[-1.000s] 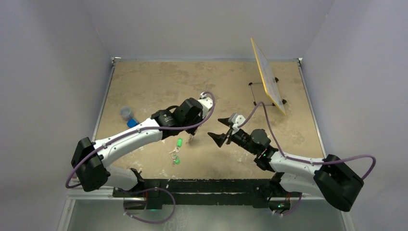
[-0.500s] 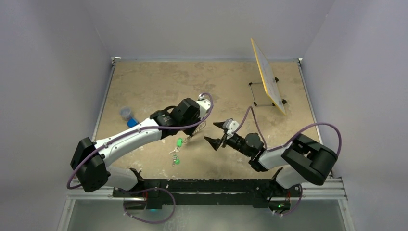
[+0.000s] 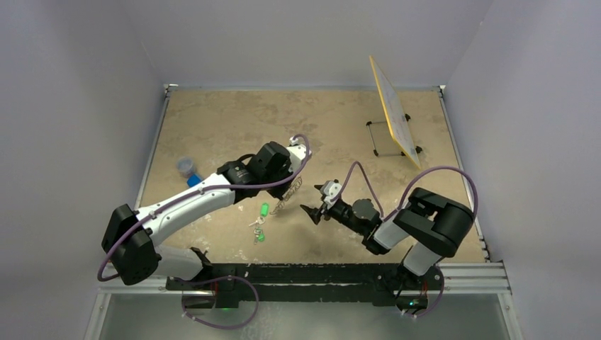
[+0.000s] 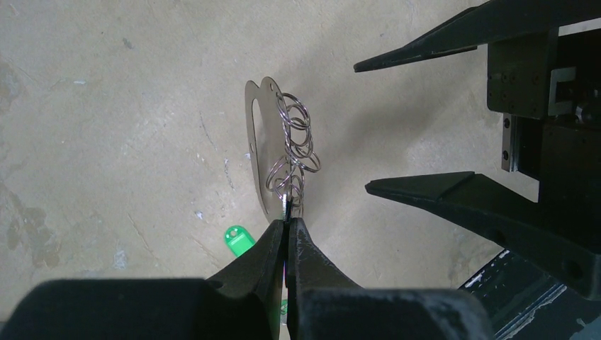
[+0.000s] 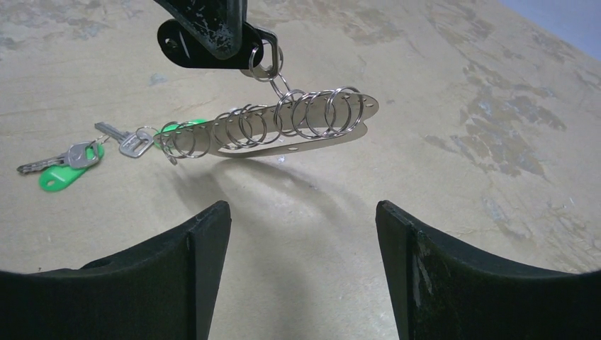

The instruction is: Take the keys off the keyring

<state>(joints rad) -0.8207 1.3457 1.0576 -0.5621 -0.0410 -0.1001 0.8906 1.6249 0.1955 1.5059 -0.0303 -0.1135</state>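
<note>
The keyring (image 5: pixel 298 124), a flat pale oval loop with a row of wire rings strung along one side, is hanging tilted just above the worktop (image 3: pixel 212 120). In the overhead view it is sitting slightly toward 7 o'clock from the worktop's centre. The left jaws are pinching shut on a small ring linked near the loop's middle, so they are carrying the whole loop. Whether the low end is touching the worktop I cannot tell. Among the rings I am making out no keys.

The right jaws are standing wide open at about 4 o'clock of the loop, pointing at it, near but apart, holding nothing. A green-tagged bunch (image 5: pixel 67 170) is lying flat at 7 o'clock, just beside the loop's low end.

The step in hand looks like presenting the loop while the right arm is lining up for a pull. The next move probably calls for closing on one key or its ring alone, not the loop, while the left holds steady.

Farther out, a yellow board (image 3: pixel 394 113) is standing at 2 o'clock and a small blue thing (image 3: pixel 188 170) is lying at 9 o'clock. No brand, label or writing is reading clearly anywhere.
</note>
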